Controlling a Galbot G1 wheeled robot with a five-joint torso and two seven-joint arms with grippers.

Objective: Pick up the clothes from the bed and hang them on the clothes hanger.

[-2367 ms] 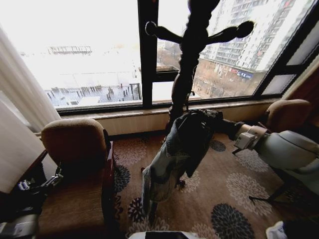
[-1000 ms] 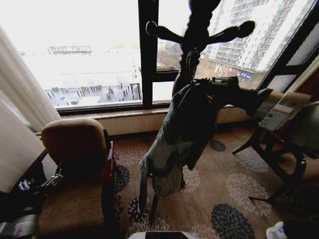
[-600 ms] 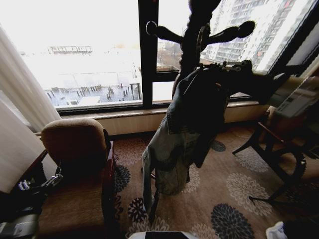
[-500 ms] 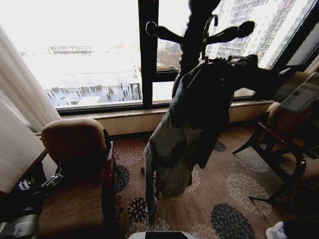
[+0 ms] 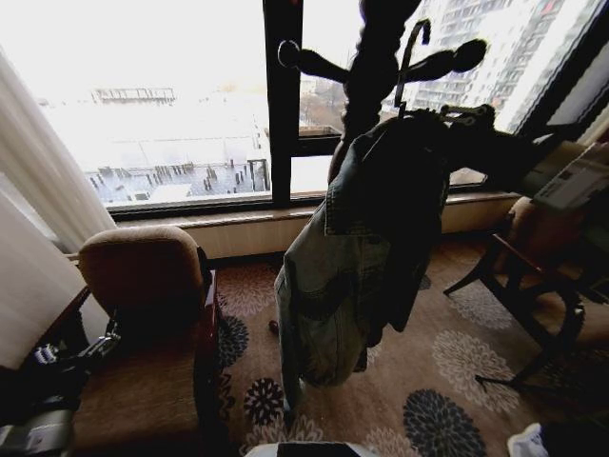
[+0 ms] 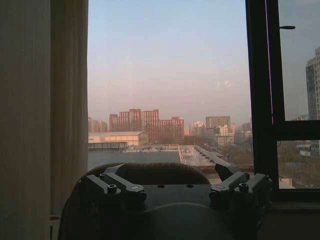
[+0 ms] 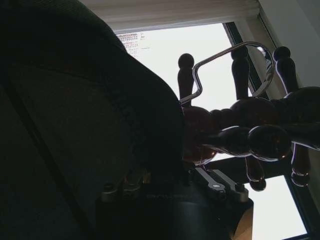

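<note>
In the head view the denim jacket [image 5: 357,257] hangs raised in front of the dark wooden coat stand [image 5: 376,57], by the window [image 5: 171,105]. Its pale denim front falls toward the patterned carpet [image 5: 447,381] without reaching it, and its shoulder part is in shadow. The silver hook of the clothes hanger [image 5: 411,48] rises above the jacket's collar, level with the stand's knobbed pegs. The right arm [image 5: 533,167] reaches in from the right at shoulder height, and the right pincer [image 5: 457,119] sits at the top of the jacket; from here I cannot tell how its fingers stand.

The right wrist view looks roughly level from beside the garment. The jacket [image 7: 75,125] covers much of that picture as a dark mass, and the hook [image 7: 235,60] curves against the bright window just beside the stand's turned pegs [image 7: 250,135]. Whether hook and peg touch cannot be told. The pincer's body lies low in that picture, its fingers in view.

The left wrist view faces an armchair back [image 6: 145,172], a curtain [image 6: 42,115] and the city beyond. The left pincer [image 6: 172,187] is spread wide and holds nothing. In the head view that arm rests low beside the brown armchair [image 5: 143,286].
</note>
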